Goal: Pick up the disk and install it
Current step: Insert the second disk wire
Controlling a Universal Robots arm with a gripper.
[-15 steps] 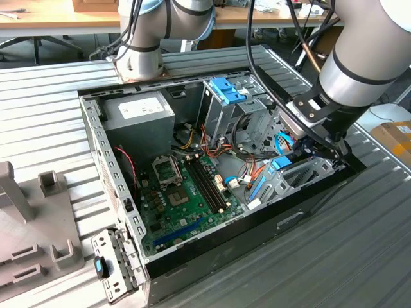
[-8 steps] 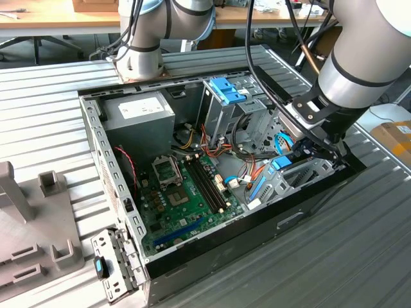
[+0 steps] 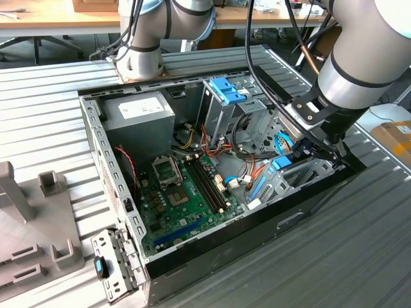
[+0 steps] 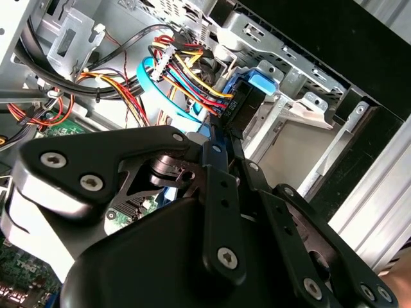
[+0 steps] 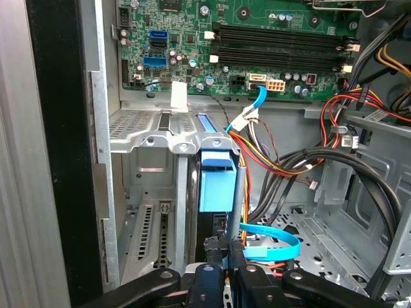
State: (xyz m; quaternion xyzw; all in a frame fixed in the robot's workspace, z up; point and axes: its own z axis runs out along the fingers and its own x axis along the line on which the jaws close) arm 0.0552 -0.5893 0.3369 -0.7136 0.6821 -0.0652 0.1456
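Note:
The disk (image 5: 217,181) stands on edge in a drive slot at the front of the open computer case (image 3: 115,186), its blue carrier end (image 4: 257,86) facing me. In the exterior view the disk (image 3: 283,162) sits low in the bay at the case's right end. My gripper (image 5: 228,251) is right at the disk's near end, and its two black fingers (image 4: 215,167) come together at the tips, closed on that end. In the exterior view my gripper (image 3: 313,154) reaches down into that same bay.
A flat blue cable (image 5: 273,247) and a bundle of coloured wires (image 4: 186,70) run close beside the fingers. The motherboard (image 3: 186,192) lies in the case's middle, and a tall metal cage with a blue latch (image 3: 226,91) stands behind. A grey fixture (image 3: 32,224) sits at the exterior view's left.

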